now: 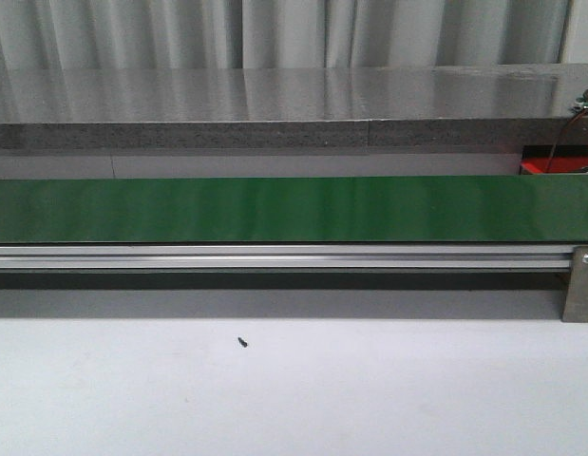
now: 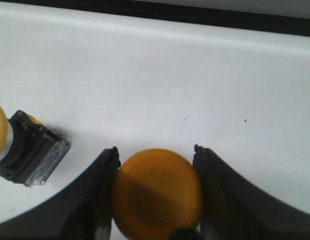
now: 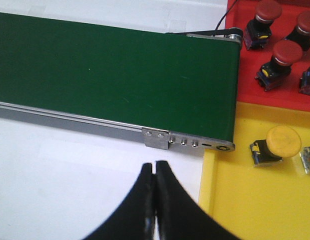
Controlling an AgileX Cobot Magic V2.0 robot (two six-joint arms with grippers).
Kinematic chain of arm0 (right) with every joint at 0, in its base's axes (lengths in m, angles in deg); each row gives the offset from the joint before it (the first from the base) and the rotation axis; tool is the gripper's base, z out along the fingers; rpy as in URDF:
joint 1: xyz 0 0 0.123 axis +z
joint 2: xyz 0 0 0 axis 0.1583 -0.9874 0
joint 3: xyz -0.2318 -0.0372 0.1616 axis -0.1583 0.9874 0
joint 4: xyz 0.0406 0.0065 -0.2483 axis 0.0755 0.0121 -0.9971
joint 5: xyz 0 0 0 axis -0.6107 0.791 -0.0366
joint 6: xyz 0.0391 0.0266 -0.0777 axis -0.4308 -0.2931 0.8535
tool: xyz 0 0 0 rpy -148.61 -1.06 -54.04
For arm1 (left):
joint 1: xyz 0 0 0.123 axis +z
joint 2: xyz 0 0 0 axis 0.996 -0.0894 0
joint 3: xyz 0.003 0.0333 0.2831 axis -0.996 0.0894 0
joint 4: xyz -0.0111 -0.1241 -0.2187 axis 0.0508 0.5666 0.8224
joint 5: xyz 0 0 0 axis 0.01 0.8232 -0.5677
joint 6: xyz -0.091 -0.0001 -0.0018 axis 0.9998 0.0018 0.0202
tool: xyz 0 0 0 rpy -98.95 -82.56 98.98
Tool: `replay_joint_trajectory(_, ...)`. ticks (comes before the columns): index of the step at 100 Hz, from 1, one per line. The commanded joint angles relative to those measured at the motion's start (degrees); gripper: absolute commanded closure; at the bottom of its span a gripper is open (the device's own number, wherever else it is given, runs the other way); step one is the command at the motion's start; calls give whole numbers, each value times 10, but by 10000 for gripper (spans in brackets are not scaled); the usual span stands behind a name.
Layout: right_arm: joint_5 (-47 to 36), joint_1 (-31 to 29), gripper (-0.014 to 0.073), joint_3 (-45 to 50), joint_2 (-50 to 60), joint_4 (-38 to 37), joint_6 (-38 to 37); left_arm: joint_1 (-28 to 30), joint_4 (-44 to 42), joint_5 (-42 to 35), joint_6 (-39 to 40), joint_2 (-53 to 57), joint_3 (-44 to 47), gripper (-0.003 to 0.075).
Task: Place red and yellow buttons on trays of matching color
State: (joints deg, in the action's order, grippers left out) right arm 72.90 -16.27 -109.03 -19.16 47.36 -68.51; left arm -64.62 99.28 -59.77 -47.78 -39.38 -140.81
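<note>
In the left wrist view, our left gripper [image 2: 156,192] is clamped on a yellow button [image 2: 157,192], the round cap filling the gap between both dark fingers [image 2: 94,200]. It hangs over a white table [image 2: 160,80]. At about nine o'clock from the held cap, a second yellow button [image 2: 24,145] lies on its side on the table.

In the right wrist view, our right gripper [image 3: 155,200] has its fingers pressed together on nothing. Beyond it runs the green conveyor belt [image 3: 114,70]. At three o'clock sits the yellow tray [image 3: 255,200], holding at least two buttons. At one o'clock, the red tray [image 3: 245,75] holds several red buttons [image 3: 281,57].

We judge the step in hand to be carrying the held yellow button. Next, it must travel to the green conveyor belt and be released there.
</note>
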Motion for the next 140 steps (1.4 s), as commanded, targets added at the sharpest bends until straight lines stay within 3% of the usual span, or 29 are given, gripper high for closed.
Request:
replay_joint_trajectory(1, -28, 1, 662, -15, 4, 7, 5, 1, 4, -11, 2, 53, -19, 565)
replay_joint_trajectory(61, -28, 1, 662, -15, 4, 7, 5, -15, 63, 200, 3, 217, 1, 565)
replay_joint_trajectory(99, -28, 1, 662, -15, 4, 7, 5, -68, 65, 134, -12, 337, 189, 565)
replay_joint_trajectory(140, -28, 1, 662, -15, 4, 7, 5, -86, 65, 94, -29, 320, 216, 565)
